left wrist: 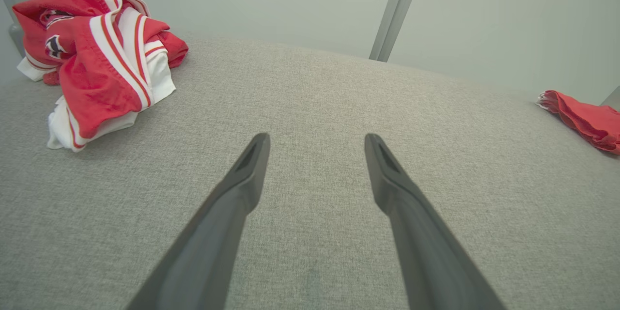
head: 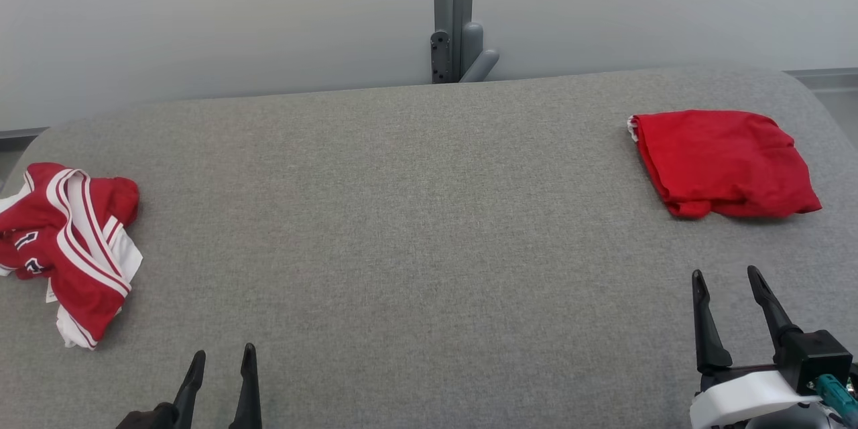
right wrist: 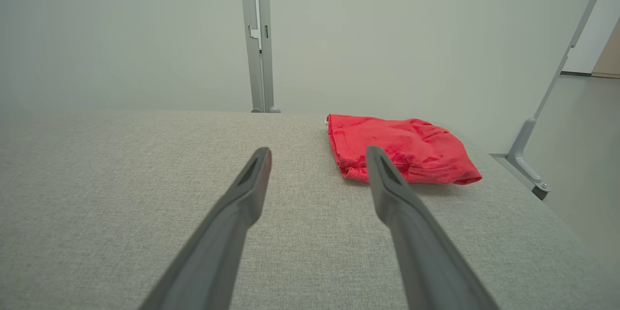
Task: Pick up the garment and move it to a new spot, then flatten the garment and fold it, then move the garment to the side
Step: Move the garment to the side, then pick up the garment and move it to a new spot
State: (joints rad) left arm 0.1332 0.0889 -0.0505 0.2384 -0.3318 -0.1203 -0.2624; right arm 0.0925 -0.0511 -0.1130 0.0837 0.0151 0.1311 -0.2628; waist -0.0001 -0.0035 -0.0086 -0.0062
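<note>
A: Grey woven fabric covers the whole table [head: 429, 214]. What lies on it?

B: A crumpled red-and-white jersey [head: 74, 248] at nine o'clock, right by the edge. A folded red garment [head: 720, 164] lies at two o'clock, well apart from it.

A: And the claws?

B: The right claw [head: 724, 271] sits at five o'clock and the left claw [head: 224, 349] at seven. Both have their fingers spread wide, hold nothing and touch neither cloth.
</note>
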